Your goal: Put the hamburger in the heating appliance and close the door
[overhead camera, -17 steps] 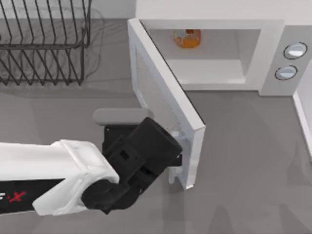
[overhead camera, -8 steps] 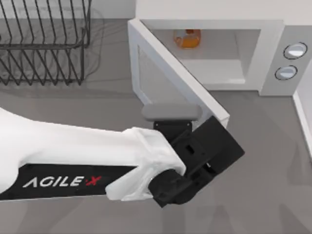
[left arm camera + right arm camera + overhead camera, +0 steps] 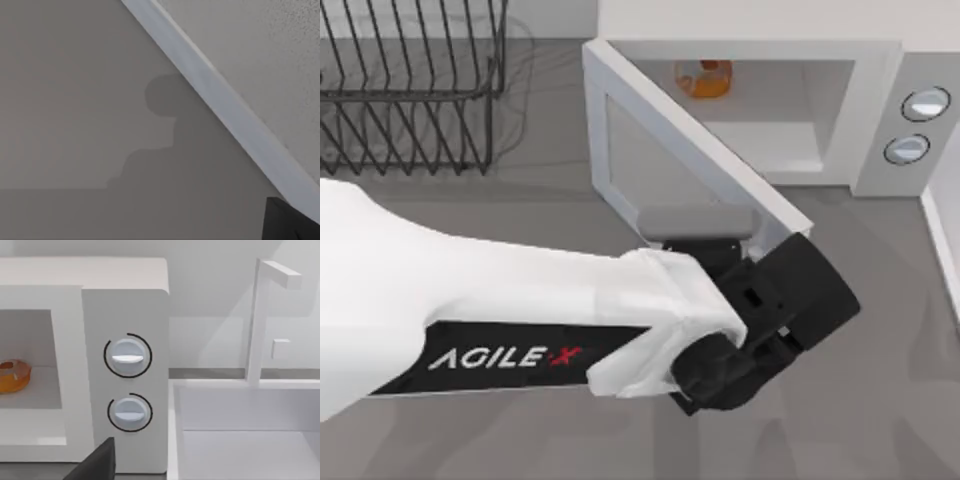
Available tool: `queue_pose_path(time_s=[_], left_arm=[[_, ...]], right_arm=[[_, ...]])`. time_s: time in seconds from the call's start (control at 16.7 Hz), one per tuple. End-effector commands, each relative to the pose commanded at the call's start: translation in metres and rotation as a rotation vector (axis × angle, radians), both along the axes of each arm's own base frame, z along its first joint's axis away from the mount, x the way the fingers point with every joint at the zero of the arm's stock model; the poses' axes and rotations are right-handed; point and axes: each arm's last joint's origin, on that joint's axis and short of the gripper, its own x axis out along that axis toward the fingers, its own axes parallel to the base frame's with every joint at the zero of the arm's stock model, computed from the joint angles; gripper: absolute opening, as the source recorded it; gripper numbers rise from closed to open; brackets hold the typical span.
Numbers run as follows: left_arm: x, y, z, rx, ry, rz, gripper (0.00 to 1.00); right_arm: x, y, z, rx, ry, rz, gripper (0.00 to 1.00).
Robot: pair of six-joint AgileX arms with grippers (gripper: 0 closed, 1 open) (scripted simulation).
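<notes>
Grey tabletop runs under everything. Nearest, my left gripper sits against the outer face of the door, near its free edge; I cannot tell how its fingers stand. That door is a stiff, hinged panel, half open and angled across the front of the microwave; I judge it light and easy to swing, best pushed flat near the free edge. Beyond it, the hamburger rests deep in the cavity, small and soft-looking. Farther left stands a wire rack. The hamburger and two knobs show from the right wrist.
</notes>
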Motion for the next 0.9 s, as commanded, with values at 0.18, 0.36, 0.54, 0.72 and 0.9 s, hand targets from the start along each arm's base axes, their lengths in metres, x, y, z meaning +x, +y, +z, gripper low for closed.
queue_pose_path(time_s=[0.18, 0.36, 0.54, 0.72, 0.9], left_arm=[[-0.001, -0.009, -0.003, 0.011, 0.005, -0.002, 0.0], [0.0, -0.037, -0.003, 0.014, 0.005, -0.001, 0.0], [0.002, -0.074, 0.005, -0.013, -0.007, 0.001, 0.0], [-0.001, -0.095, 0.002, -0.005, -0.003, 0.0, 0.0], [-0.002, -0.1, 0.0, 0.0, 0.0, 0.0, 0.0]], right_arm=[[0.0, 0.0, 0.0, 0.0, 0.0, 0.0, 1.0], [0.0, 0.0, 0.0, 0.0, 0.0, 0.0, 1.0], [0.0, 0.0, 0.0, 0.0, 0.0, 0.0, 1.0], [0.0, 0.0, 0.0, 0.0, 0.0, 0.0, 1.0], [0.0, 0.0, 0.0, 0.0, 0.0, 0.0, 1.0]])
